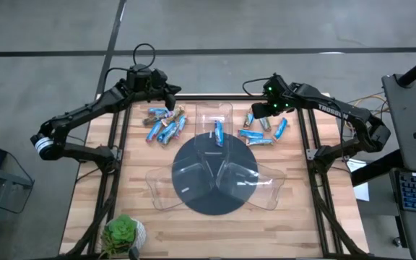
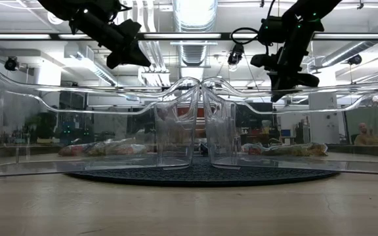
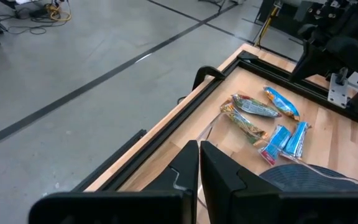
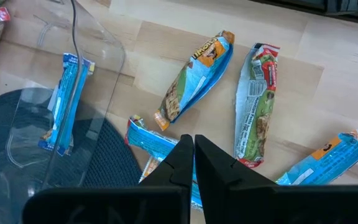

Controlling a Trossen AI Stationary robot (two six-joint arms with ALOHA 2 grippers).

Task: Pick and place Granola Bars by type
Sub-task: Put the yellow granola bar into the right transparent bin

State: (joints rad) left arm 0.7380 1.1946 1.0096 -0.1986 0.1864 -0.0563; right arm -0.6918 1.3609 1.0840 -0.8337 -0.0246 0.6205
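Right wrist view shows the right gripper (image 4: 193,152) with its jaws pressed together and empty, hanging over a cluster of granola bars (image 4: 194,78) on the wooden desk (image 4: 328,93). Just past the jaws lie a tan-and-blue bar and a red-and-green wrapped bar (image 4: 255,102) side by side, with blue bars (image 4: 319,162) on either side of the fingers. One blue bar (image 4: 67,102) lies inside a clear plastic tray (image 4: 98,56) whose end rests on a dark round mat (image 4: 114,162).

From above, that gripper sits over the far right of the desk, beside the right-hand cluster. The left gripper (image 1: 166,94) hovers at the far left edge, near a second cluster of bars (image 1: 165,124); its jaws are also closed, holding nothing. Three clear trays (image 1: 226,180) fan out from the mat's centre, and only the far one holds a bar. A small green potted plant (image 1: 123,232) stands at the near left corner.

Low view shows both arms raised well above the trays.
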